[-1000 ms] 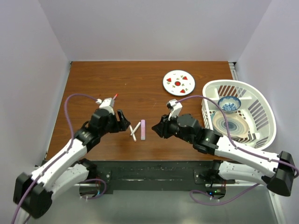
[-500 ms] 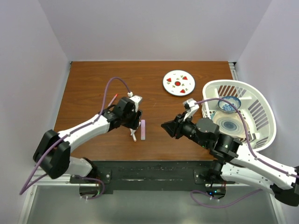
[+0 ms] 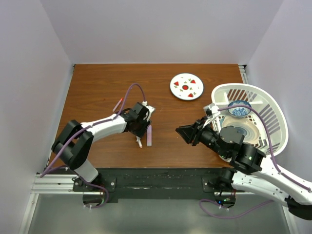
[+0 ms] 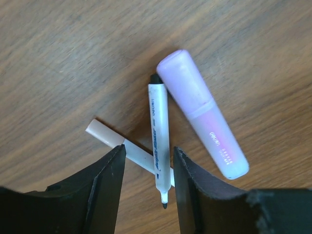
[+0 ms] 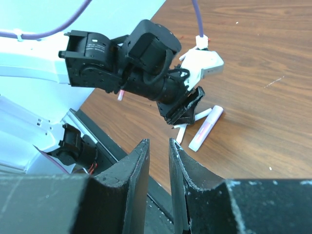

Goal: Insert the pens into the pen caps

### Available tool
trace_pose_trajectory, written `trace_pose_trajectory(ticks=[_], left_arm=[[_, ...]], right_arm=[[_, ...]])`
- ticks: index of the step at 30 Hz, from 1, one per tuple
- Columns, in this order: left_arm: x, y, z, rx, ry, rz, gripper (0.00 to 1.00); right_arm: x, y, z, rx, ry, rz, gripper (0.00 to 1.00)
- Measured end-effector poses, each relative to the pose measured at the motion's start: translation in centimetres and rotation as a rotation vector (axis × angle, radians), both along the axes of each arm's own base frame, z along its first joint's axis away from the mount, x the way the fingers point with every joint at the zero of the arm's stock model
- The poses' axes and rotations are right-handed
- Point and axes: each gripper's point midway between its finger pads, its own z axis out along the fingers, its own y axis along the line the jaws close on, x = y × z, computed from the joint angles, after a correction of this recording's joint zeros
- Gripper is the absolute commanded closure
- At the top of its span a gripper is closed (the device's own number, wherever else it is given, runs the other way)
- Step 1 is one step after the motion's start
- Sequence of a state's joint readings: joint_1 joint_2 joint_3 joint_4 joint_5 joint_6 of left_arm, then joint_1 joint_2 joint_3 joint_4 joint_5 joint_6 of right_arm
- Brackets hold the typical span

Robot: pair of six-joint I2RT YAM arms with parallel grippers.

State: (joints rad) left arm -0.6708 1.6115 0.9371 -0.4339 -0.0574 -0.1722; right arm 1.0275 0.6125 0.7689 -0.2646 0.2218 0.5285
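A thick pale pink marker point(image 4: 202, 114) lies on the wooden table beside two thin white pens that cross each other. One thin pen point(image 4: 159, 146) has a dark tip; the other point(image 4: 108, 138) has a pale end. In the top view the marker point(image 3: 149, 135) lies just right of the thin pens point(image 3: 140, 142). My left gripper point(image 4: 148, 152) is open, low over the table, its jaws either side of the dark-tipped pen's tip end. My right gripper point(image 3: 187, 134) hovers right of the marker, its jaws a narrow gap apart and empty point(image 5: 158, 144). A third thin pen with a red end point(image 3: 117, 104) lies behind the left arm. I see no loose pen caps.
A round white plate with red marks point(image 3: 186, 86) sits at the back. A white basket point(image 3: 265, 105) at the right holds a blue bowl point(image 3: 239, 108) and a patterned plate point(image 3: 242, 130). The table's near edge point(image 5: 122, 158) is well below the right gripper.
My left arm has swung right and come down over the crossed pens. My right arm has drawn back to the right, away from the marker.
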Motion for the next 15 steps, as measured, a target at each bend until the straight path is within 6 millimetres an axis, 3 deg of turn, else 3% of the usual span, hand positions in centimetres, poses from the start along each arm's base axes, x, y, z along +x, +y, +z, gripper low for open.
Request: trace_pose_trajectory(ticks=[6, 12, 14, 15], left_arm=[[0.0, -0.4, -0.5, 0.012, 0.012, -0.017, 0.61], [-0.3, -0.5, -1.3, 0.021, 0.035, -0.025, 0.63], [-0.3, -0.5, -1.3, 0.02, 0.037, -0.026, 0.66], [-0.3, -0.5, -1.3, 0.02, 0.036, -0.027, 0.74]], right_arm=[[-0.1, -0.4, 0.0, -0.009, -0.007, -0.004, 0.74], [-0.1, -0.4, 0.0, -0.013, -0.009, -0.004, 0.73], [-0.1, -0.4, 0.0, -0.013, -0.009, -0.004, 0.73], [-0.1, -0.5, 0.0, -0.012, -0.009, -0.004, 0.73]])
